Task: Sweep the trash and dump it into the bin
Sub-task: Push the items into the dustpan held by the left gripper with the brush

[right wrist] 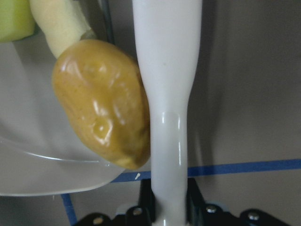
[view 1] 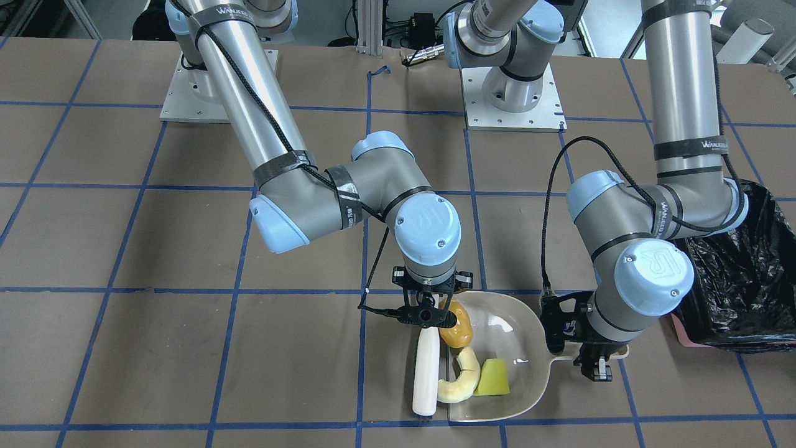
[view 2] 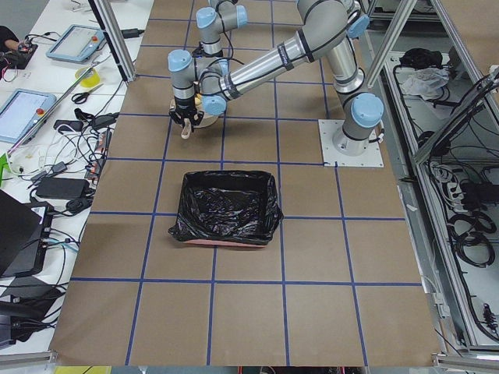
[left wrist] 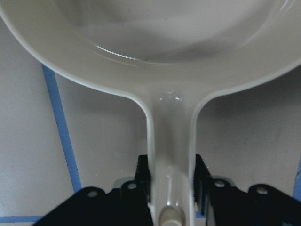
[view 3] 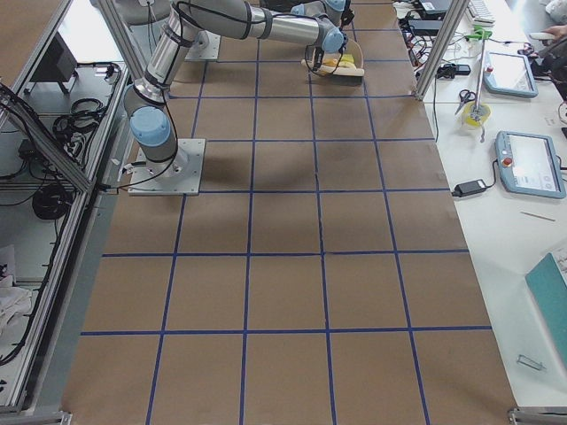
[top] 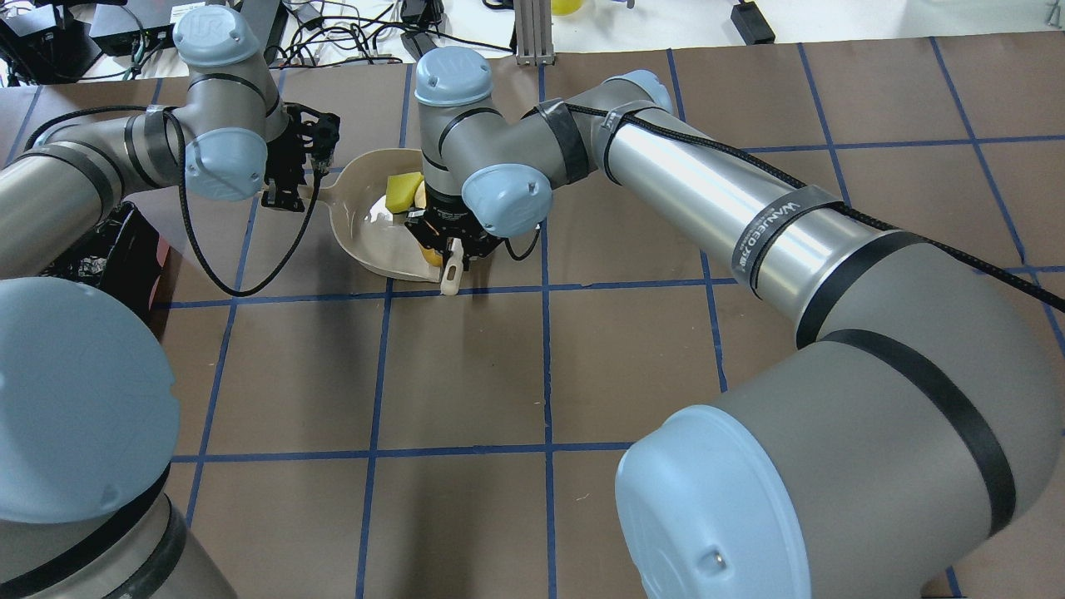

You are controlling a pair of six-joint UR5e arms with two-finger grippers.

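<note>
1. Exterior front-facing view: a beige dustpan (view 1: 519,323) lies flat on the brown surface (view 1: 124,348), which is ruled with blue tape lines. Its open mouth faces the right arm's side.
2. The left hand (left wrist: 171,181) is closed on the dustpan's handle. The left wrist view shows a finger pressed against each side of it.
3. The right hand (right wrist: 169,200) points downward and grips the narrow neck of a white sweeping tool (view 1: 426,373). The tool lies along the dustpan's mouth.
4. The orange-brown potato-like piece (view 1: 457,328) sits at the lip of the mouth. In the right wrist view it touches the side of the tool.
5. The pale cream crescent (view 1: 465,376) lies at the mouth, just beside the tool. The yellow wedge (view 1: 493,378) rests inside the pan, touching the crescent.
6. The bin (view 2: 226,206), lined with a crinkly black bag with a pink edge showing beneath, stands on the surface on the robot's left side. It is apart from the dustpan.
</note>
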